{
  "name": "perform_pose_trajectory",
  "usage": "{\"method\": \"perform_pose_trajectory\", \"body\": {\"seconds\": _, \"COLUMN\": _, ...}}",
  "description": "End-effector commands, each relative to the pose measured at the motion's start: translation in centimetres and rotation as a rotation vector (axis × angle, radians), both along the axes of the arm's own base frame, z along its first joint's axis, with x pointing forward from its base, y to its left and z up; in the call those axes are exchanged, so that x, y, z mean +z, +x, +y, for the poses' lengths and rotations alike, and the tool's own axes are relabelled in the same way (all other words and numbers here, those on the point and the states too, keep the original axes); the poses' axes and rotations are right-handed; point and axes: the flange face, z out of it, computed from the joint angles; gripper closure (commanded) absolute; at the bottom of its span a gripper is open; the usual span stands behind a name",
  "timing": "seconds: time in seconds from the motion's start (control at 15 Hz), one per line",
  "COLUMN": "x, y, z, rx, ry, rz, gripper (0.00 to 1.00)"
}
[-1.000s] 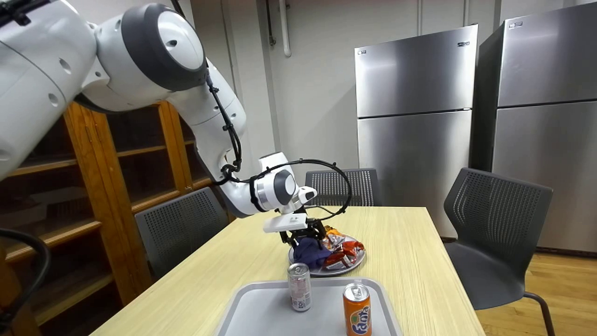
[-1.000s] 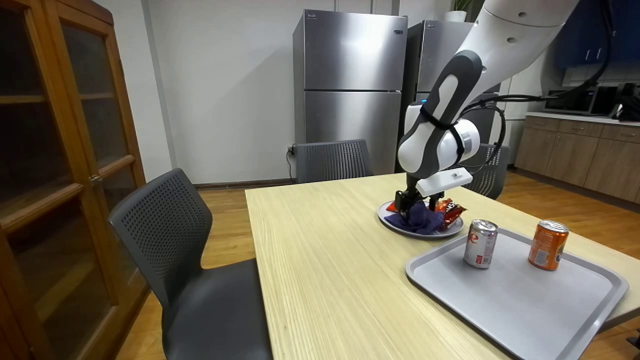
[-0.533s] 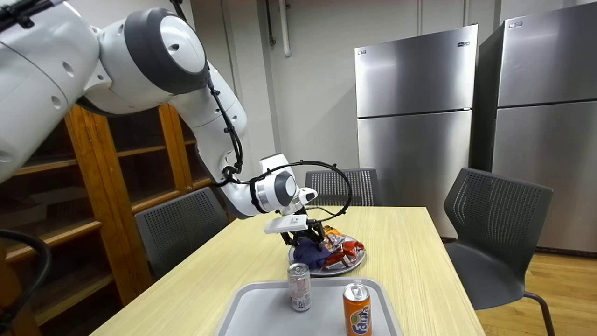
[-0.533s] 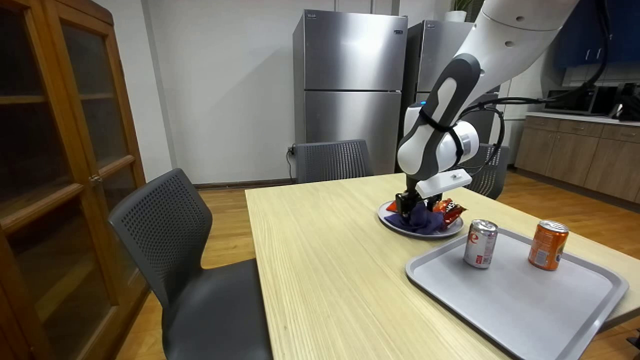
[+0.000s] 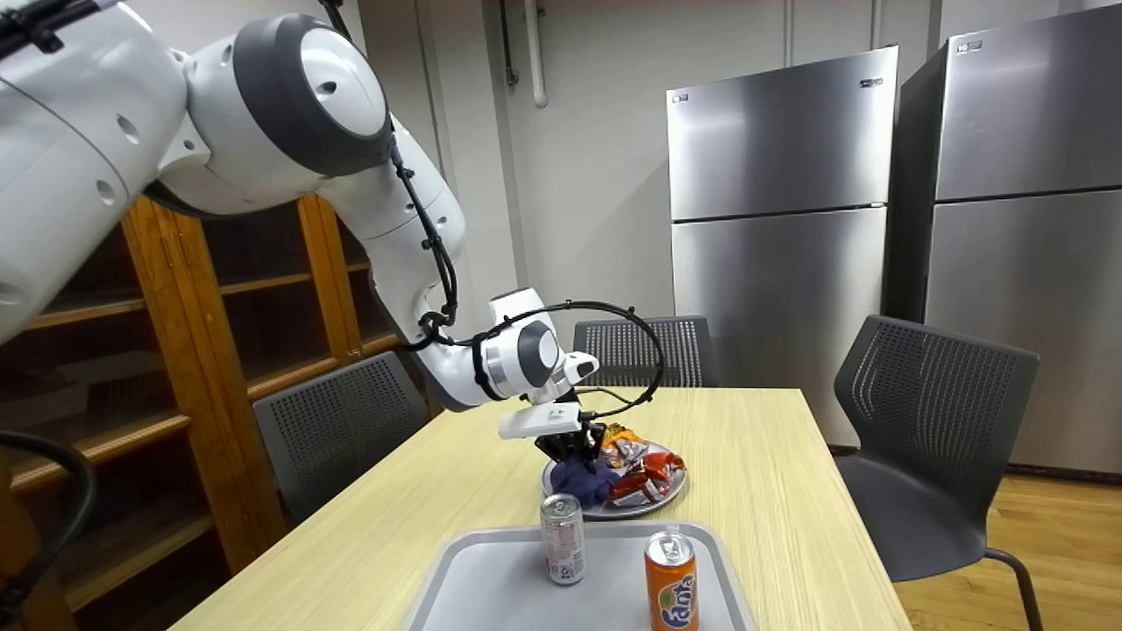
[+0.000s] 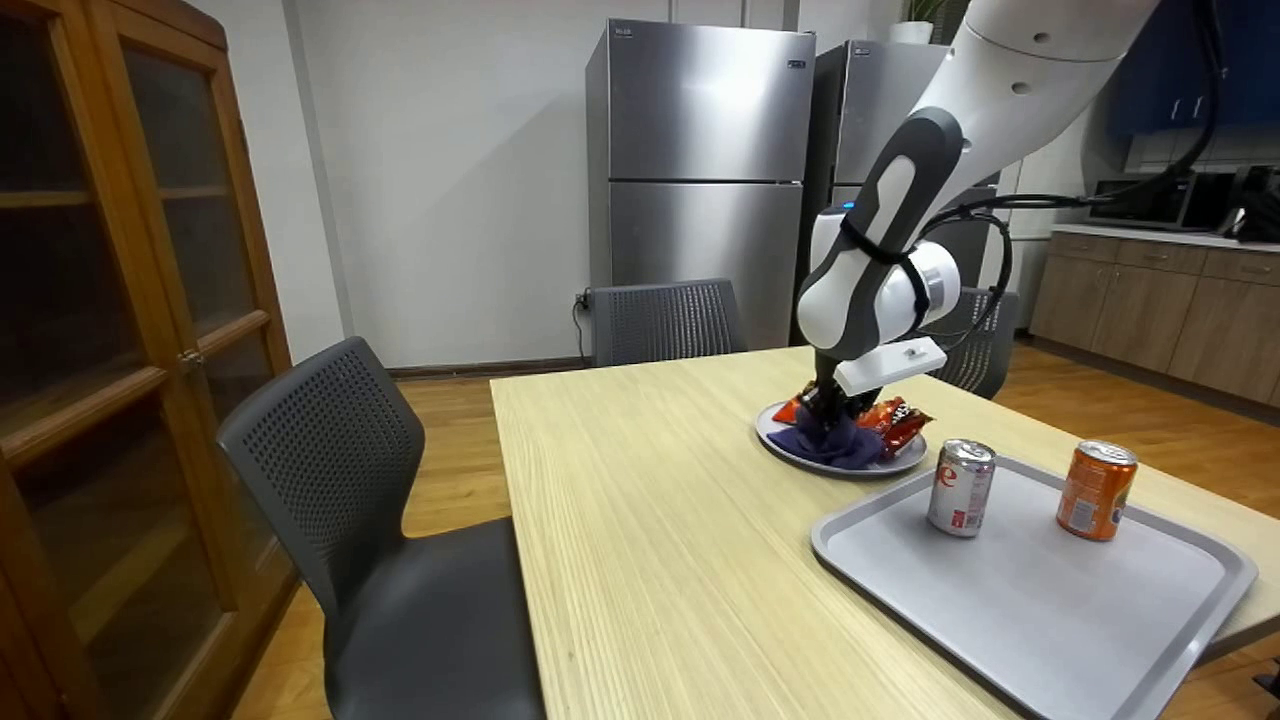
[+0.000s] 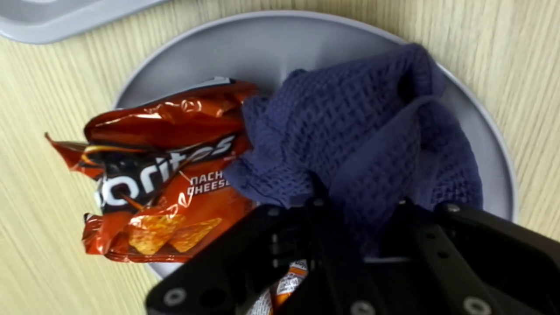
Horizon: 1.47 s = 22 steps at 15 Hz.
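Observation:
A dark purple-blue waffle cloth point(image 7: 367, 131) lies crumpled on a grey round plate point(image 7: 245, 48). My gripper point(image 7: 361, 218) points down over it from the bottom of the wrist view. The jaws have drawn in close, with a bunched fold of cloth between them; the very tips are sunk in the fabric and hidden. Beside the cloth on the plate rests a red Doritos bag point(image 7: 175, 175). Part of an orange wrapper point(image 7: 288, 284) shows beneath the gripper linkage. Both exterior views show the gripper point(image 5: 578, 451) low over the cloth point(image 6: 835, 445).
A grey tray point(image 6: 1100, 620) stands close to the plate on the wooden table point(image 6: 640, 520). On it are a silver can point(image 6: 962, 490) and an orange Fanta can point(image 6: 1097, 490), both upright. Dark chairs point(image 6: 330, 470) surround the table. A wooden glass cabinet point(image 5: 175, 263) stands behind the arm.
The gripper's fingers have come together from wide apart, gathering the cloth between them. The arm has barely shifted; plate, bags, cans and tray stay where they were.

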Motion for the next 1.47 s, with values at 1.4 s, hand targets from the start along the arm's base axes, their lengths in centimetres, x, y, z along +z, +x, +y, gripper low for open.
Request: {"method": "perform_pose_trajectory", "body": {"seconds": 1.4, "x": 11.2, "y": -2.2, "z": 2.4, "rx": 0.006, "ry": 0.043, "rz": -0.079, "gripper": 0.97}}
